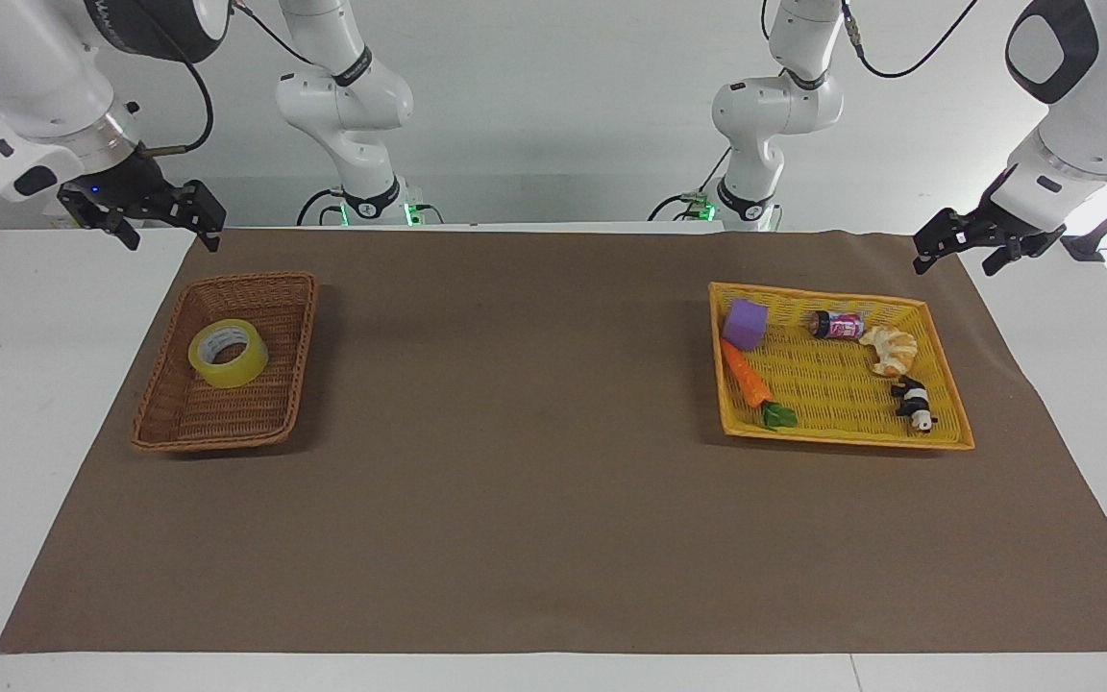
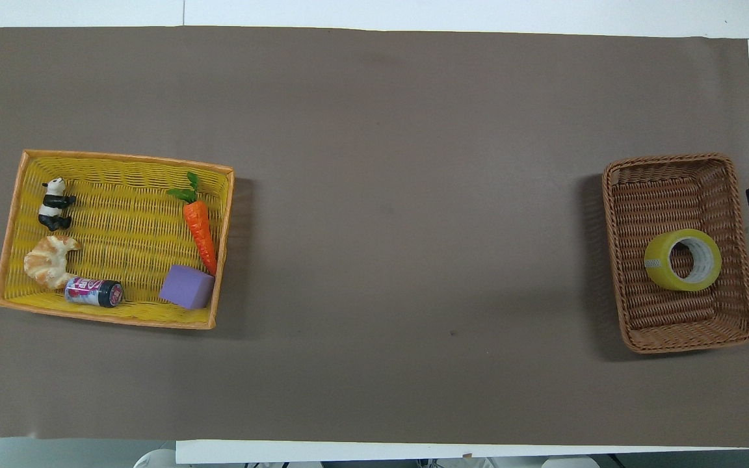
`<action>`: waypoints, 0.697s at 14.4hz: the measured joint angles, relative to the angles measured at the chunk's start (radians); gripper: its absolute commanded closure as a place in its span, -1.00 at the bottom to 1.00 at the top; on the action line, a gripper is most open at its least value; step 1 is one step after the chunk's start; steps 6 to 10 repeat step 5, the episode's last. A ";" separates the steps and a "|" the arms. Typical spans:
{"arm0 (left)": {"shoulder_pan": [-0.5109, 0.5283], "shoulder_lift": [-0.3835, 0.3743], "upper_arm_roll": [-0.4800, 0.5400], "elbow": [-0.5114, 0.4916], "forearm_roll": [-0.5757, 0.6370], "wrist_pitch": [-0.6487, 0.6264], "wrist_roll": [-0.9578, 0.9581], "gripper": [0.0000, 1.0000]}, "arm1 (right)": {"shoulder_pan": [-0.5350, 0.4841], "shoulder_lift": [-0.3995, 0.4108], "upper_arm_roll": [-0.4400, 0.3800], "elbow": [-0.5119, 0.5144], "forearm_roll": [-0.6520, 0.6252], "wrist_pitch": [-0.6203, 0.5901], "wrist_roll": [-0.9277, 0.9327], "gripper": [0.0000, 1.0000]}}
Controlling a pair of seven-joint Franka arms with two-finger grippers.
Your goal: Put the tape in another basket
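Facing view: the tape (image 1: 228, 354) lies in the wicker basket (image 1: 181, 428). The right hand (image 1: 165, 233) hangs spread apart over the surface (image 1: 54, 327) near that basket; the left hand (image 1: 959, 257) waits, seemingly apart, near the yellow basket (image 1: 943, 375).

Overhead view: only the hands' tips show; the tape sits flat, core up.

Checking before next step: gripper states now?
Left gripper: open, holding nothing.
Right gripper: open, holding nothing.

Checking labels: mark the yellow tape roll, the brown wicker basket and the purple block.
yellow tape roll (image 1: 228, 353): facing view, top rim.
brown wicker basket (image 1: 161, 378): facing view, side wall.
purple block (image 2: 186, 286): overhead view, top face.
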State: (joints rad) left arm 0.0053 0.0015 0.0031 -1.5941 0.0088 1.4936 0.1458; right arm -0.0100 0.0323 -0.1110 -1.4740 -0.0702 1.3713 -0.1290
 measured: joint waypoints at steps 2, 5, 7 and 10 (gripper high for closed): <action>0.000 0.000 0.000 0.000 0.000 0.000 0.000 -1.00 | 0.029 -0.009 -0.024 0.001 0.001 -0.002 0.000 -0.99; 0.000 0.000 0.000 0.000 0.000 0.000 0.000 -1.00 | 0.047 -0.014 -0.039 0.000 0.001 -0.010 0.001 -0.99; 0.000 0.000 0.000 0.000 0.000 0.000 0.000 -1.00 | 0.047 -0.014 -0.039 0.000 0.001 -0.010 0.001 -0.99; 0.000 0.000 0.000 0.000 0.000 0.000 0.000 -1.00 | 0.047 -0.014 -0.039 0.000 0.001 -0.010 0.001 -0.99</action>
